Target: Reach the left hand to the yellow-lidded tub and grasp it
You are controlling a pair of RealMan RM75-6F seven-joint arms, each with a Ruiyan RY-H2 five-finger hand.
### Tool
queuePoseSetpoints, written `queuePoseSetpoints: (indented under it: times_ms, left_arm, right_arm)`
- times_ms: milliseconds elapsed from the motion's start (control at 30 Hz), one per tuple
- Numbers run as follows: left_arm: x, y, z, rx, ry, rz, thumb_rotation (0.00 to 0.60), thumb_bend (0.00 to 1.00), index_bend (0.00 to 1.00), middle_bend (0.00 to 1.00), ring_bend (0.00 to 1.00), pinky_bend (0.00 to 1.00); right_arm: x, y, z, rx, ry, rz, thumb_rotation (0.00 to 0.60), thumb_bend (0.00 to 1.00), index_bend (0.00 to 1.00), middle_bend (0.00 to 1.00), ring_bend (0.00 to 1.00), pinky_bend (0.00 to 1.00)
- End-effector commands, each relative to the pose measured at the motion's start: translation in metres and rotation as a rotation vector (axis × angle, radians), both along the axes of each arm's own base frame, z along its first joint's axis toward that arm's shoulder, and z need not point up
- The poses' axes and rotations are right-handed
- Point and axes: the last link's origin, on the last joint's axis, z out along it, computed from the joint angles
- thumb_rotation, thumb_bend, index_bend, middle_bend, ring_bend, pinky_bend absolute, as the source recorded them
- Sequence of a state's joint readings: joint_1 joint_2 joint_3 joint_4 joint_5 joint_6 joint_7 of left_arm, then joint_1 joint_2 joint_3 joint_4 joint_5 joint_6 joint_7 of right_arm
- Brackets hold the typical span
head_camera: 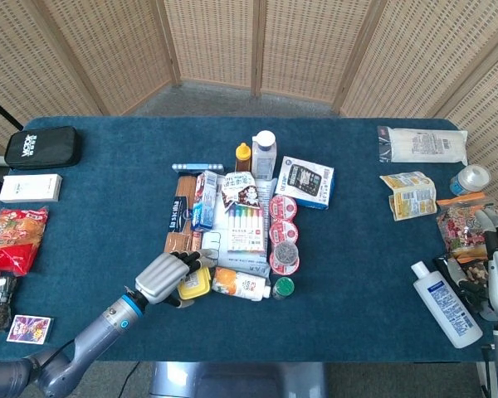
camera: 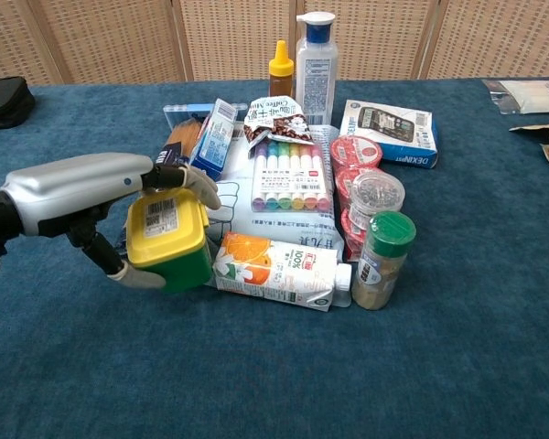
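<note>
Left hand (camera: pixel 91 203) grasps the yellow-lidded tub (camera: pixel 169 242), tilted and apparently off the table (camera: pixel 256 384) just beside the juice carton (camera: pixel 274 271); the grip looks shallow, so the tub may slip and strike the carton.

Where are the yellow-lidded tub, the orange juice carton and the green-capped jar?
yellow-lidded tub (camera: pixel 167 226), chest view, on its lid.
orange juice carton (camera: pixel 279 271), chest view, on its side face.
green-capped jar (camera: pixel 388 229), chest view, on its cap.
</note>
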State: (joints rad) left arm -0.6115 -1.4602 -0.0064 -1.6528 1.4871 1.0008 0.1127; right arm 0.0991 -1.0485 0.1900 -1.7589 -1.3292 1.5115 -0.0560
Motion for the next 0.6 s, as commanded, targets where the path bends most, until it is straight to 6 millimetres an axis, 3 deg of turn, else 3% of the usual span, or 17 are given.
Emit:
queuePoseSetpoints:
  times_ms: [33,367,600]
  left_arm:
    - [0.004,0.002,0.019,-0.002,-0.055,0.015,0.6,0.3,0.59,0.18,0.38,0.42]
    - [0.02,0.016,0.079,0.111,-0.155,-0.011,0.6,0.29,0.58,0.18,0.38,0.42]
    - [0.042,0.029,0.131,0.216,-0.246,-0.037,0.6,0.29,0.58,0.17,0.36,0.41]
  right_arm:
    - [0.0,0.0,-0.001,0.003,-0.001,0.0,0.578,0.29,0.0,0.0,0.0,0.0]
    - [0.001,-0.002,-0.003,0.013,-0.006,0.008,0.582,0.29,0.0,0.0,0.0,0.0]
    - [0.001,-0.002,-0.009,0.023,-0.018,0.009,0.583,0.29,0.0,0.0,0.0,0.0]
